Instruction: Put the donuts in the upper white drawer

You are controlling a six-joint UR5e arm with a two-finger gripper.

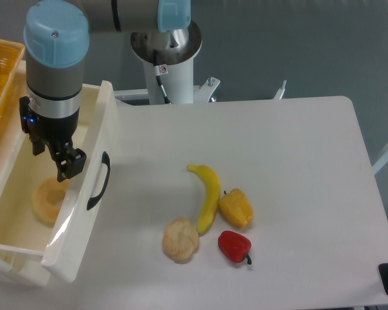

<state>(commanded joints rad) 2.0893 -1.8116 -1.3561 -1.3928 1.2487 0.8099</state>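
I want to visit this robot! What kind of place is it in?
Probably a robot lab, not a kitchen. The arm's base is bolted beside a plain white table, and the banana and peppers look like toys for practising.
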